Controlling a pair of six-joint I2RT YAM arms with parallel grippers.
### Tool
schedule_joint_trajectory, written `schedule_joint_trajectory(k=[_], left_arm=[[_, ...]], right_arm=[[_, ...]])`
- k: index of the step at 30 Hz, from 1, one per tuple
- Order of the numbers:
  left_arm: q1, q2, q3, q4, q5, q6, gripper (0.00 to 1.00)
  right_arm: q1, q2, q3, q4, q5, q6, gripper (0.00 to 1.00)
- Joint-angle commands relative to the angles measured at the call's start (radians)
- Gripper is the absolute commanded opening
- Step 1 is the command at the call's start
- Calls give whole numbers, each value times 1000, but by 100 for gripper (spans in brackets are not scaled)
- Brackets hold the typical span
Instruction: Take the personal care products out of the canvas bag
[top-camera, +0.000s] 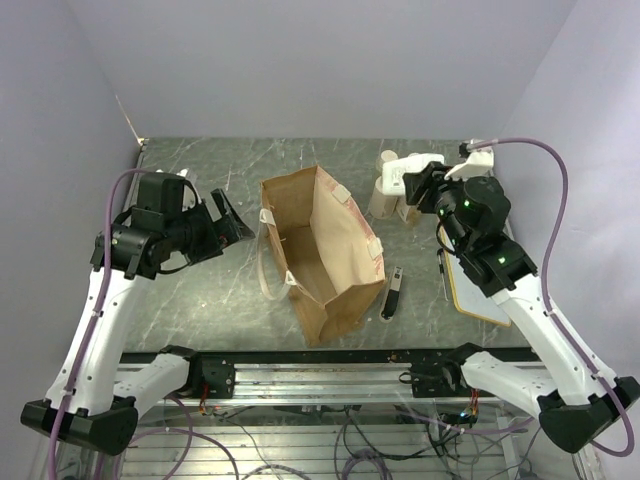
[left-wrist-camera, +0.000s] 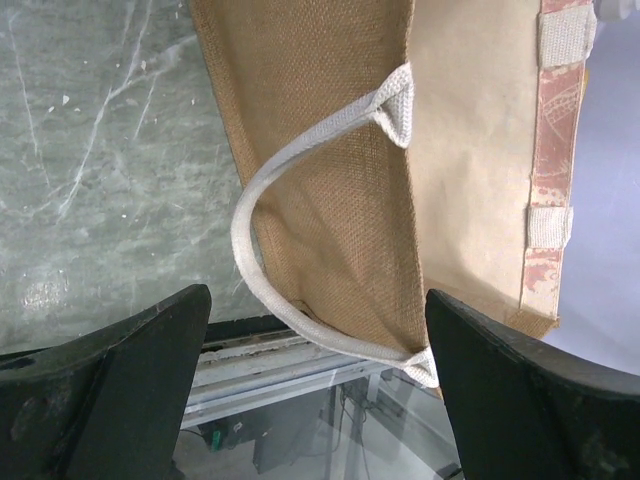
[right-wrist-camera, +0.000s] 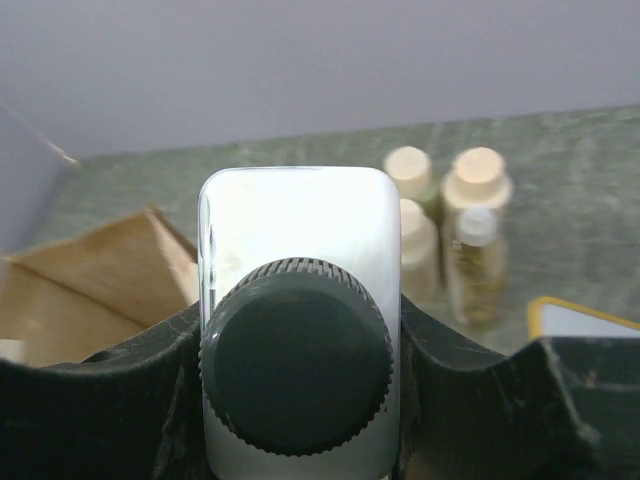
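On the far right of the table (top-camera: 200, 170), your right gripper (top-camera: 410, 184) is clamped on a white bottle (top-camera: 396, 177). The wrist view shows that bottle (right-wrist-camera: 297, 240) pinched between the two fingers (right-wrist-camera: 120, 400), with its dark ribbed cap turned toward the camera. It is outside the bag (top-camera: 322, 250), just off the bag's far right corner.

Four small bottles (right-wrist-camera: 477, 180) stand close together on the table behind the held one. Three are cream with tan caps and one is clear with a pale cap. From above you see this cluster (top-camera: 384, 196) right beside the gripper.

The bag sits mid-table between your two arms, its mouth open to the overhead camera. You can see from above that it is empty.

Your left gripper (top-camera: 226, 218) hangs open just left of the bag, with nothing between its jaws. Its wrist camera looks at the bag's woven side (left-wrist-camera: 330, 170) and a cream strap handle (left-wrist-camera: 262, 195).

A black and grey utility knife lies on the table just right of the bag. A white board (top-camera: 468, 290) lies further right, under your right arm.
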Motion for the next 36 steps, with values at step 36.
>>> schedule_joint_trajectory(k=[36], left_arm=[[8,185,130,13,2,32,99]], right_arm=[[-115,499,-230,462,113,-87,0]])
